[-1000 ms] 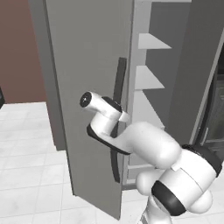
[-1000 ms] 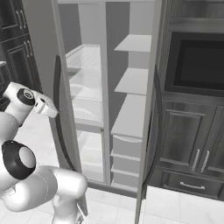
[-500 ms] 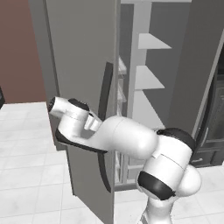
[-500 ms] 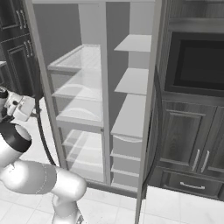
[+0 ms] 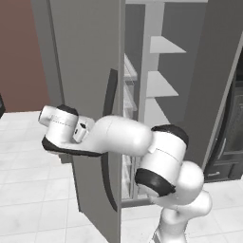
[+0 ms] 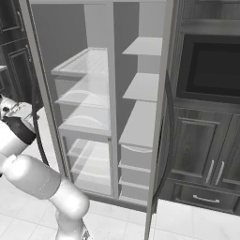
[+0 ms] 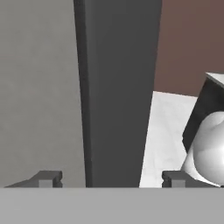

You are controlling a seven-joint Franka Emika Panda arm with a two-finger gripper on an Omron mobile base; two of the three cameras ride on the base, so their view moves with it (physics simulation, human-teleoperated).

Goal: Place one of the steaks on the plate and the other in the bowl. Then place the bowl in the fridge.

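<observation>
The fridge (image 6: 112, 108) stood with both doors swung out, its pale shelves (image 6: 140, 86) and lower drawers (image 6: 136, 168) bare of any bowl. No steak, plate or bowl was to be seen, so the task seemed to be at the door-opening step, with the loading yet to come.

The left door (image 5: 85, 95) stood upright directly ahead of the fingers (image 7: 109, 178), its dark edge running top to bottom in the hand view and passing between the two tips. The tips stood wide apart, one either side of that edge, and held nothing. Whether either tip touched the door could not be told. The door's long dark handle (image 5: 110, 137) ran vertically on the door face, just beside the arm (image 5: 118, 137) where it reached across in front.

The fridge's inside lay to the far side of the door from the fingers, so any next reach would probably have to come back round that door edge.
</observation>
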